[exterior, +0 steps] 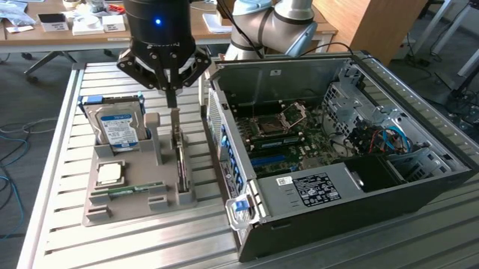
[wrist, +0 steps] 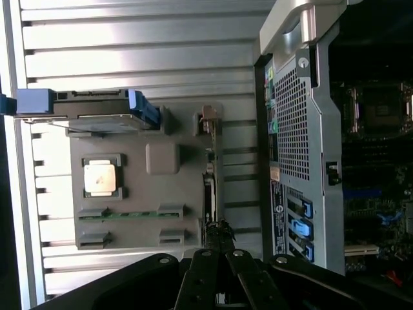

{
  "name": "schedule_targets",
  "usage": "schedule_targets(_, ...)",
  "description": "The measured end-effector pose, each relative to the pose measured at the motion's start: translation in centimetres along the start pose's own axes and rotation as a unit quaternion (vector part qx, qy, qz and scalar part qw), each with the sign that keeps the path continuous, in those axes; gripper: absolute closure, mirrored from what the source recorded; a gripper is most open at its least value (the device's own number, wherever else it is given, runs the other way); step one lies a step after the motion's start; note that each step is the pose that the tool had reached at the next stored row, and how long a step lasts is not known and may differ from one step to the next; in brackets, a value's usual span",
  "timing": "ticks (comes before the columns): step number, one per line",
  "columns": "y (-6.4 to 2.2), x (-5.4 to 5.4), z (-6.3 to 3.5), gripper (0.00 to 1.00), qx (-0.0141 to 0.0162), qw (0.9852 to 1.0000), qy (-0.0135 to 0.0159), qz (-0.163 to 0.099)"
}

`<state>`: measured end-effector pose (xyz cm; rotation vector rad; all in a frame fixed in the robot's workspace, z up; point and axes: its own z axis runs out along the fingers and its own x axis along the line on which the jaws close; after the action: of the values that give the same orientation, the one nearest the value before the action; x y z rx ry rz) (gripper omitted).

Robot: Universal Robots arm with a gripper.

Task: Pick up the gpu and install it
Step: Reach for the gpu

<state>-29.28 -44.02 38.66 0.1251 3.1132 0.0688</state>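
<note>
The gpu (exterior: 182, 168) is a thin dark card standing on edge in a slot of the grey parts holder (exterior: 138, 210), with its pale bracket strip upright at the far end. In the wrist view the gpu (wrist: 211, 187) appears edge-on along the holder's side nearest the computer case. My gripper (exterior: 171, 102) hangs above the holder, over the gpu's line, its two fingers pressed together with nothing between them. The wrist view has the gripper (wrist: 219, 236) shut above the card, apart from it.
The open computer case (exterior: 419, 185) lies on its side at the exterior view's right, motherboard (exterior: 299, 140) exposed. The holder (wrist: 139, 187) also carries a hard drive (exterior: 116, 126), a processor chip (exterior: 110, 172) and a green memory stick (exterior: 134, 189). Behind stands a cluttered desk (exterior: 90, 33).
</note>
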Motion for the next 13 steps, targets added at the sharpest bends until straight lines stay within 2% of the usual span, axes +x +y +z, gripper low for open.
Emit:
schedule_targets(6, -0.68, 0.03, -0.03, 0.89, 0.0, 1.0, 0.0, 0.0)
schedule_targets(13, -1.06, 0.11, -0.05, 0.89, 0.0, 1.0, 0.0, 0.0)
